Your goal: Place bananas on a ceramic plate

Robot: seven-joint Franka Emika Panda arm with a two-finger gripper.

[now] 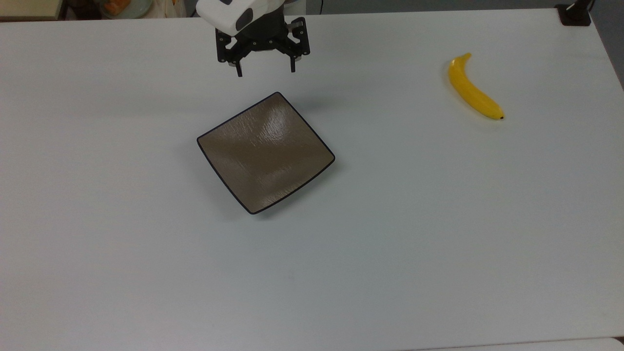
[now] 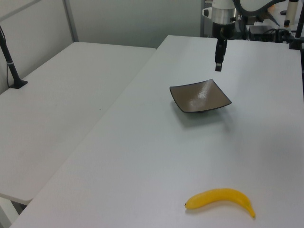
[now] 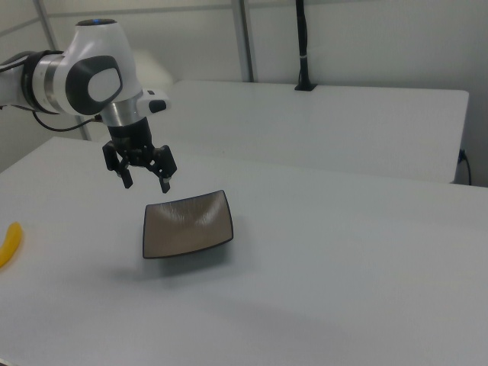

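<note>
Yellow banana [image 1: 474, 89] lies flat on table [image 1: 438, 243], well apart from gripper [image 1: 265, 73], toward top view's right. Gripper empty, fingers spread, hovering just beyond plate [image 1: 265, 152] corner; likely staged for reach to plate.

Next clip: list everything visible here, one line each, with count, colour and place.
banana: one, bright yellow, lying on the table near the top view's upper right, far from the plate.
plate: one, square, glossy brown with a dark rim, empty, near the table's middle.
table: one, white, bearing the plate and the banana.
second table: one, white, at the left view's left.
black post: one, standing on the table behind in the right view.
end effector: one, black, open, held in the air above the table beyond the plate's far corner.
</note>
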